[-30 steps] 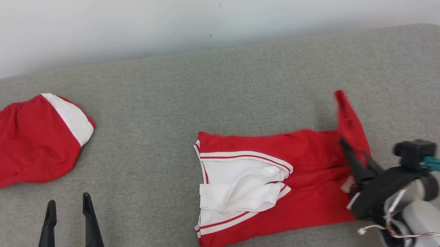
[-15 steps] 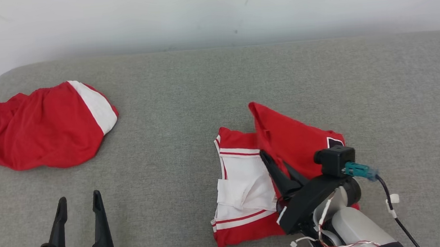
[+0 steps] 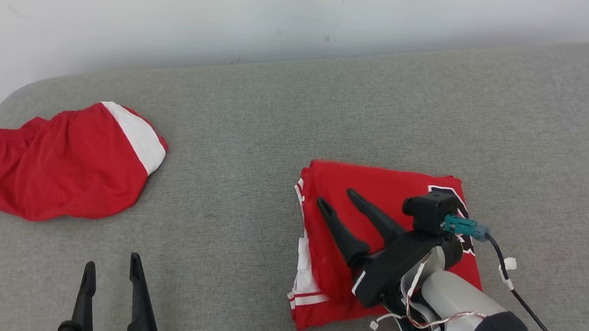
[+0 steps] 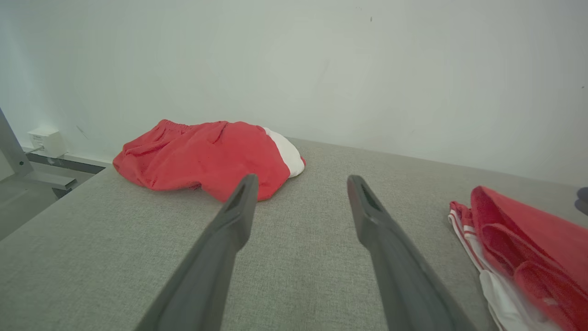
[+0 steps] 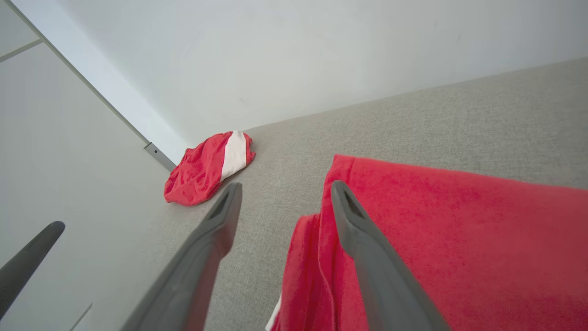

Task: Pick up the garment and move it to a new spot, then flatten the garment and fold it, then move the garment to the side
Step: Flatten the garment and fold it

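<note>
Fingers [image 3: 339, 231] of the right gripper [image 3: 338, 197] stand spread apart with nothing between them, hovering low over the garment [image 3: 392, 186]. One finger is above the red cloth, the other above its left edge. The left gripper [image 3: 111, 262] is open too and empty, low at the near left, well apart from the work. The garment lies folded into a squarish red packet on the grey padded surface [image 3: 249, 137], right of centre. A strip of white-striped trim [image 3: 304, 271] peeks out along its left side. From the left wrist view the layers [image 4: 528, 230] sit stacked with soft, rounded edges. Judgement: light, limp knit cloth, not fragile and with no stiffness of its own, so it will sag and unfold if lifted by the top layer alone. The layers probably slide on each other. The best hold looks like a pinch through the whole stack at one edge, near a corner, ideally with a second pinch at the neighbouring corner. Dragging flat may keep the fold better than lifting high. Nothing here serves as a container: this packet and the second red piece [image 3: 60, 164], crumpled at the far left, rest straight on the padding.
</note>
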